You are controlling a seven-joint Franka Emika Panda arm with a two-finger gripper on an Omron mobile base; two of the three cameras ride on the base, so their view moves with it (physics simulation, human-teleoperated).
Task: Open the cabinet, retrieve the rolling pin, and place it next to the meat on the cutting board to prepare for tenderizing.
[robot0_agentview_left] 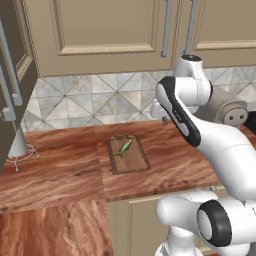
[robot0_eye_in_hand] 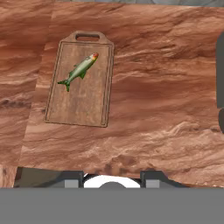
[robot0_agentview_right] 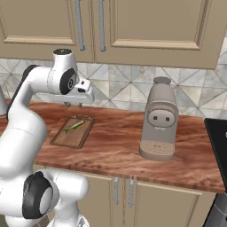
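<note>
The wide beige-tan wall cabinet with raised-panel doors hangs above the tiled backsplash, and both doors look shut, their long silver bar handles side by side at the seam. The rolling pin is presumably behind those doors, so where it lies in there I cannot tell.

Below the cabinet, on the reddish-brown wood-grain counter, sits the small dark brown rectangular cutting board with its tab end toward the backsplash. The slender greenish-yellow fish-shaped piece of meat lies slantwise on the half of the board nearer the tab, leaving the other half bare. Well apart from the board, along the counter, stands a grey-beige rounded coffee machine.

The white arm's gripper hangs above the counter near its front edge, short of the board and to its right, pointing down. Its dark tips barely show, and whether the jaws stand open or closed I cannot tell; nothing appears to be held.

By my judgement a wooden rolling pin will be stiff, fairly light and smooth, and it will want to roll. Taking it across the thick middle, with the jaws square to its length, should keep it balanced; a handle stub would let it tip. The door handle comes first, best gripped partway along the bar.
</note>
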